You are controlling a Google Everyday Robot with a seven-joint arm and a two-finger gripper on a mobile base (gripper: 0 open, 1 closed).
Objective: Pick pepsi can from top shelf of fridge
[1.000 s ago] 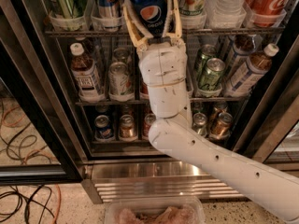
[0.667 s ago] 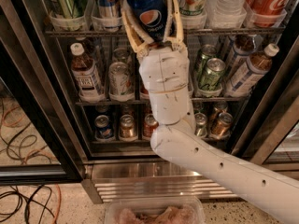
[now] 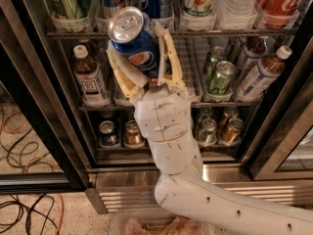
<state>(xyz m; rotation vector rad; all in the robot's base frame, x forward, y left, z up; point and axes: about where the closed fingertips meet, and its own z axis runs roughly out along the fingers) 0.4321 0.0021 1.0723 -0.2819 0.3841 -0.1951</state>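
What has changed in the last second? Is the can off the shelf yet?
The pincer, shut on the pepsi can throughout, has drawn it down and out from the top shelf. The can now tilts, lid toward the camera, in front of the second rack. The other drinks in the fridge have not moved.

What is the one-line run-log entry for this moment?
claw: shut on pepsi can | can: tilted, lid toward camera, off the top shelf | fridge: open
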